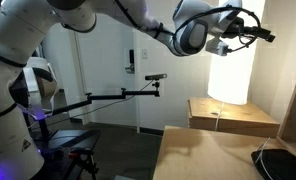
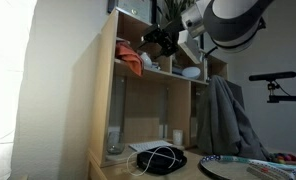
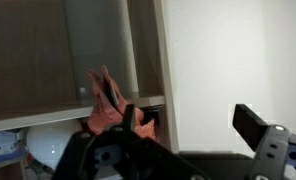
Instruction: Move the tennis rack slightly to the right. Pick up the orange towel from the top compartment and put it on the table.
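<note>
Orange towel (image 2: 131, 62) seen bunched in top compartment of wooden shelf unit (image 2: 106, 100), in an exterior view. Gripper (image 2: 160, 42) positioned level with that compartment, just beside towel. Jaws spread wide, nothing gripped. In wrist view, towel found close to one finger, other finger (image 3: 254, 122) well apart from it. Contact cannot be told. Tennis rack (image 2: 238, 165) laid flat below shelf, near white cable coil (image 2: 160, 158). Grey cloth (image 2: 223, 120) hung beside shelf. Table (image 1: 193, 150) shown with pale wooden box (image 1: 233, 115) at far side.
</note>
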Available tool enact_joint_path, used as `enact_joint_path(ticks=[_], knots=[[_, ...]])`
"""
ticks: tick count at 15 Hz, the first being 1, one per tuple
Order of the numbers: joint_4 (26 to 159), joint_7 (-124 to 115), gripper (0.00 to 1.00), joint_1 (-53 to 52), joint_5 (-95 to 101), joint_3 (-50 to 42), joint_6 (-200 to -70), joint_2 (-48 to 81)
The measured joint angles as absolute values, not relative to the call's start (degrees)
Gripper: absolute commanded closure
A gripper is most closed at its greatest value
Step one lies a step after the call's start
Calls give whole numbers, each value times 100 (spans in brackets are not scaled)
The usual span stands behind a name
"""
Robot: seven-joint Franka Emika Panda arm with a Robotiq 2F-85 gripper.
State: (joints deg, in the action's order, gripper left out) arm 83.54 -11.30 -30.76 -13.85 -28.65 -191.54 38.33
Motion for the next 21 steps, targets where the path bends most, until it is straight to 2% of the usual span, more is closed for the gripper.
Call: enact_joint_path(ticks=[17,18,19,21], knots=[[6683,-1146,0,-2570,-1391,-2817,-17913,4693],[6576,-1146,25,-2532,-1391,-2817,-17834,4742],[6468,-1146,26,-2494,-1391,-2817,-17756,4792],[6258,-1146,42,-2425,-1391,-2817,-17624,4889]])
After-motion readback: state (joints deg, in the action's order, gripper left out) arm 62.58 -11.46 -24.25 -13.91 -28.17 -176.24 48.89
